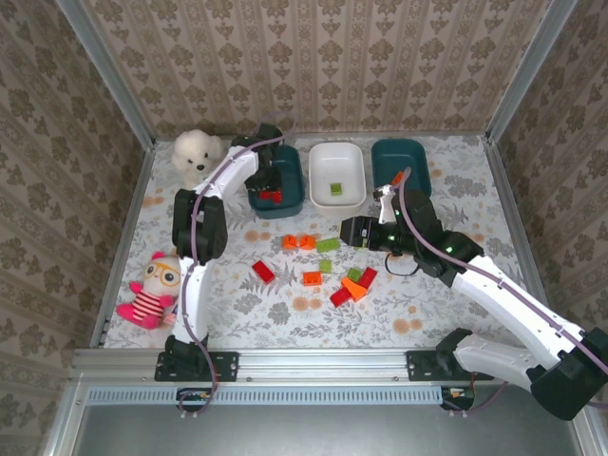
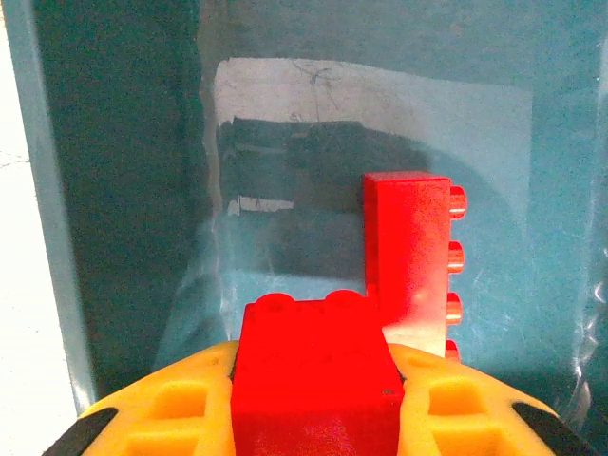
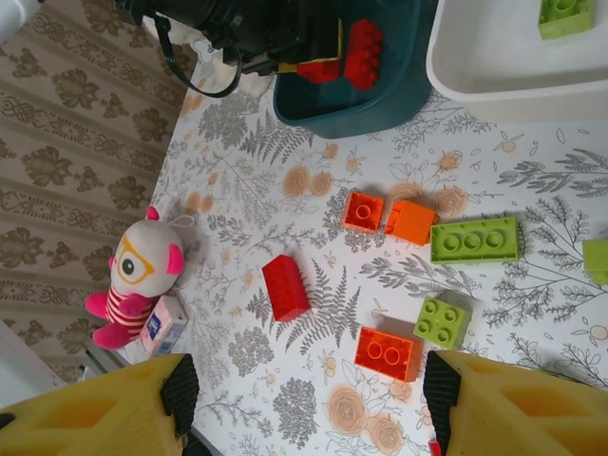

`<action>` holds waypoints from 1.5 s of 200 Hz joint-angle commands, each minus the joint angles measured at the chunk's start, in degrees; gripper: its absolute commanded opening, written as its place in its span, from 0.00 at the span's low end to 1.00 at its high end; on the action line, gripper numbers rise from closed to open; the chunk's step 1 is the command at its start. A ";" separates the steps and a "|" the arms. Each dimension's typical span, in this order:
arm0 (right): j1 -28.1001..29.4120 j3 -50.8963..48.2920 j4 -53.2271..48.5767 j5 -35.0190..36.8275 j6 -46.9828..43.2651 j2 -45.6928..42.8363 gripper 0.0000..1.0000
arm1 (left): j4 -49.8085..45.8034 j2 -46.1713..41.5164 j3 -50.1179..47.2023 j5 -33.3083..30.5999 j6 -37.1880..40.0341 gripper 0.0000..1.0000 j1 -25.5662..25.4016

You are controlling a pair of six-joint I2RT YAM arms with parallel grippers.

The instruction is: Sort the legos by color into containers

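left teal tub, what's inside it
In the left teal tub, a loose red brick rests on the floor; the left end effector holds a second red brick inside. That brick hides the floor beneath.

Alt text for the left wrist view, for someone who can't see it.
The left gripper holds a red brick between its yellow jaws, over the floor of a dark teal tub. A second red brick lies on that floor beyond.

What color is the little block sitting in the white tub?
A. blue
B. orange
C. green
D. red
C: the brick lying in the white tub is lime green, and the red ones are in the dark teal tub beside it.
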 commanded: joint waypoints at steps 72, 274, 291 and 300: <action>-0.96 4.64 -12.49 7.17 -1.17 1.97 0.67 | -2.23 -2.08 2.44 0.86 0.67 0.52 0.33; -7.16 21.32 -24.28 9.85 -22.40 42.77 0.68 | 29.31 -78.29 -73.17 8.68 -22.79 0.81 -17.66; -7.37 22.36 -23.77 9.76 -22.59 45.60 0.63 | 27.85 -81.03 -74.46 7.80 -23.64 0.81 -17.84; -7.38 22.95 -23.88 10.08 -22.53 46.92 0.61 | 27.01 -81.92 -74.40 7.29 -23.61 0.81 -17.87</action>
